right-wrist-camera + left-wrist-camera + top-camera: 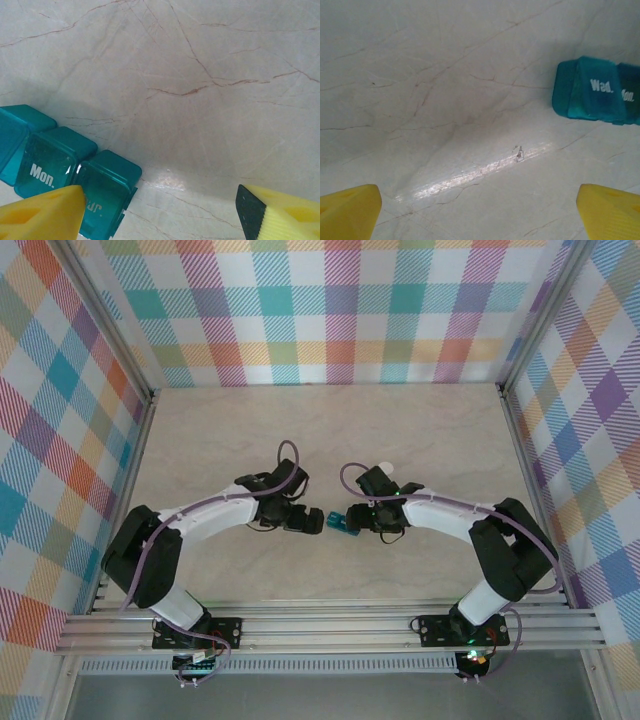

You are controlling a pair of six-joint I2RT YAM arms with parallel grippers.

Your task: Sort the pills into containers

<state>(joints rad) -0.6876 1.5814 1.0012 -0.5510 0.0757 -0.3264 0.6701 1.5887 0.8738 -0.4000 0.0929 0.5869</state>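
A: What is laid out here?
B: A pale surface (330, 440) is seen. The left tool (479, 205) is spread wide, nothing pinched.
A: And the right tool (161, 205)?
B: Spread too, nothing held. The teal pill box (65, 155) is set on the surface between both tools, close by one yellow finger (40, 212)

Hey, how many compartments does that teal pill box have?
3 on the pill box, side by side in the right wrist view: one at the left edge, cut off by the frame; the middle one marked Mon.; the third at the bottom, partly hidden.
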